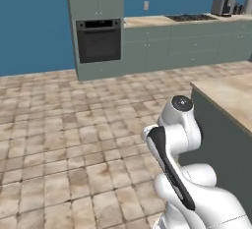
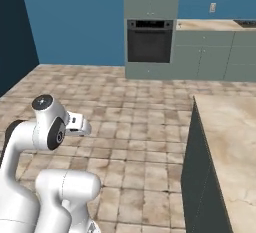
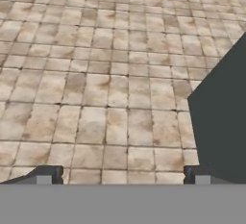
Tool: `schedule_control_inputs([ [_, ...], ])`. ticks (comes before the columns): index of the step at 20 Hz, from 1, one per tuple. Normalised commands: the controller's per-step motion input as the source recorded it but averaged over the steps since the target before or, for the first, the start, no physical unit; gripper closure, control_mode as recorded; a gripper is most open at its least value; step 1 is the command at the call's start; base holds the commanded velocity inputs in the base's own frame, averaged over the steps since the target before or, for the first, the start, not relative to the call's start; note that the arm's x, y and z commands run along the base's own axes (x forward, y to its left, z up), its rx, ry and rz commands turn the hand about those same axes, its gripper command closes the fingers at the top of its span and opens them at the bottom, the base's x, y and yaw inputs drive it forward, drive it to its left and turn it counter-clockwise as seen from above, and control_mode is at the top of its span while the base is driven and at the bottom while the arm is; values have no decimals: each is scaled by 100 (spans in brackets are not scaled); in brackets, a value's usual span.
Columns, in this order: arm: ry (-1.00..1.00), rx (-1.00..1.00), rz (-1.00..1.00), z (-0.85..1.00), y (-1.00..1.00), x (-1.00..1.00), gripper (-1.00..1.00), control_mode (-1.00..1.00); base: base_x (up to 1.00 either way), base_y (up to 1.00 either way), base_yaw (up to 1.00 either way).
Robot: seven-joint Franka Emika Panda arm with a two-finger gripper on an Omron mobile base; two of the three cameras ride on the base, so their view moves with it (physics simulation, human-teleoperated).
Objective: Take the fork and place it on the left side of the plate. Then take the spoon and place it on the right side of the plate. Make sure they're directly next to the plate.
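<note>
The fork, the spoon and the plate are out of view. My gripper (image 3: 122, 176) hangs over the tiled floor (image 3: 105, 88) with its two dark fingertips (image 3: 48, 174) far apart and nothing between them, so it is open. It looks down at the floor just left of a dark counter side (image 3: 222, 122). The white arm (image 1: 174, 139) is folded up close to the base, beside the counter's corner.
An island counter with a beige top (image 1: 231, 95) and dark side (image 2: 197, 177) stands to the right. A built-in oven (image 1: 98, 40) sits in the far grey-green cabinets, with a coffee machine on the back counter. Open floor (image 2: 135, 127) lies ahead and to the left.
</note>
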Motion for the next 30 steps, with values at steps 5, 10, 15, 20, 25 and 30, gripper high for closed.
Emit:
schedule_control_inputs([
  [5, 0, 0, 0, 0, 0, 0, -100, 100, 100, -15, 0],
  [10, 0, 0, 0, 0, 0, 0, -100, 100, 100, -8, -16],
  [15, 0, 0, 0, 0, 0, 0, -100, 100, 100, 0, -34],
  [20, 0, 0, 0, 0, 0, 0, -100, 100, 100, 0, -39],
  [25, 0, 0, 0, 0, 0, 0, -100, 100, 100, 0, -38],
  [30, 0, 0, 0, 0, 0, 0, -100, 100, 100, 0, -38],
])
